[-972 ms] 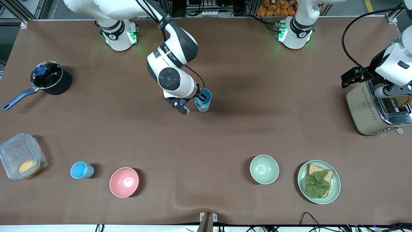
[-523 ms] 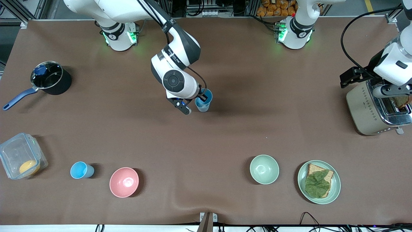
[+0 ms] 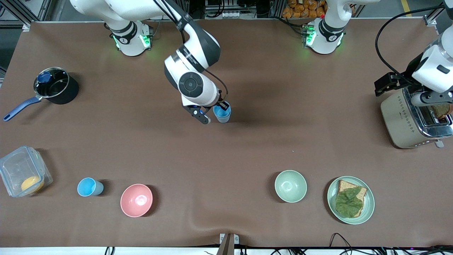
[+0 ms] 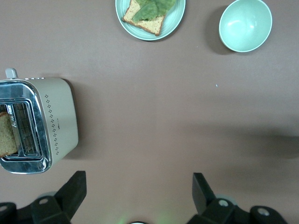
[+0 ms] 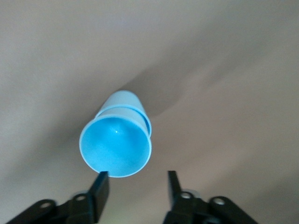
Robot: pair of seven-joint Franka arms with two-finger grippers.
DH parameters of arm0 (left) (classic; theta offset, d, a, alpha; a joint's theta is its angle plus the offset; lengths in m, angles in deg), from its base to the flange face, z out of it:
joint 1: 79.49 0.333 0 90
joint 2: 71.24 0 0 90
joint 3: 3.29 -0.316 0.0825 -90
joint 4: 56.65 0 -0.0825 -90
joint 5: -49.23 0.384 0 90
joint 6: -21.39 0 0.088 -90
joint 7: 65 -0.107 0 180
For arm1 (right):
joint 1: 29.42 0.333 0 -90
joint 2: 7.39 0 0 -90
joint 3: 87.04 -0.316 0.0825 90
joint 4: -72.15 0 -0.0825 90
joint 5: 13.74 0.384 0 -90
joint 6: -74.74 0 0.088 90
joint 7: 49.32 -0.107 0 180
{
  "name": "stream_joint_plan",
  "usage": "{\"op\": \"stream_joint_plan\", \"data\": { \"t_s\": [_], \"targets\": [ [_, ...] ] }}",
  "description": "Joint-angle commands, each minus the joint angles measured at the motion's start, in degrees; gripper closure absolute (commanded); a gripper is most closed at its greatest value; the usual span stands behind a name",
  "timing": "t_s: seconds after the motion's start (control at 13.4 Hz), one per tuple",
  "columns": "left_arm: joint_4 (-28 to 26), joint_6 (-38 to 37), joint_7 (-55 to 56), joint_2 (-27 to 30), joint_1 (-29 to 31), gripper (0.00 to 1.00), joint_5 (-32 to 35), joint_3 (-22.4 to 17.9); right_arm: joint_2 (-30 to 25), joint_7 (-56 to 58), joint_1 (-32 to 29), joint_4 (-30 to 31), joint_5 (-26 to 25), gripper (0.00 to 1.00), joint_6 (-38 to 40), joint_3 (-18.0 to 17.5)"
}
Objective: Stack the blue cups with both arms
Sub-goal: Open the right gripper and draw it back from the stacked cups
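Front view, upper middle of the frame: my right hand (image 3: 214, 113) sits low over the desk (image 3: 247, 152), right at a nested pair of blue cups (image 3: 222, 113). In the right wrist view one cup sits inside the other, the inner rim wide and round, the outer cup's base poking out underneath. The hand's two fingers (image 5: 100, 186) are spread apart at the near rim and grip nothing.

Low in the frame, toward the right arm's end, a single blue cup (image 3: 88, 187) waits just beside a pink bowl (image 3: 136, 200). It is well apart from the pair, so I judge the stack unfinished.

My left hand (image 4: 138, 178) waits over the toaster (image 3: 412, 122) at the right edge of the frame on its own arm's end, fingers wide apart and empty.

I expect these cups to be very light, stiff, thin plastic with smooth, slippery walls. The taper means a grip on the lower body could slide off. I would pinch the wall at the rim, one finger inside and one outside, with gentle force. An empty cup tips at a nudge, and a nested pair may wedge and lift together.
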Motion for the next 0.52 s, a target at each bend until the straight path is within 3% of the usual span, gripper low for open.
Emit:
{"op": "stream_joint_plan", "data": {
  "t_s": [0.0,0.3,0.45],
  "targets": [
    [0.17,-0.41,-1.70,0.84,-0.28,0.00,-1.00,-0.40,-4.37,10.74,-4.65,-1.39,-4.61,0.00,7.64,0.77],
    [1.48,-0.76,-1.35,0.84,-0.63,0.00,-1.18,-0.13,-8.68,34.57,-18.61,-1.31,-5.15,0.00,15.47,0.94],
    [1.67,-1.11,-1.35,1.10,-0.54,0.00,-1.18,-0.05,-10.88,41.20,-25.21,-0.95,-9.69,0.00,18.11,0.94]
  ]
}}
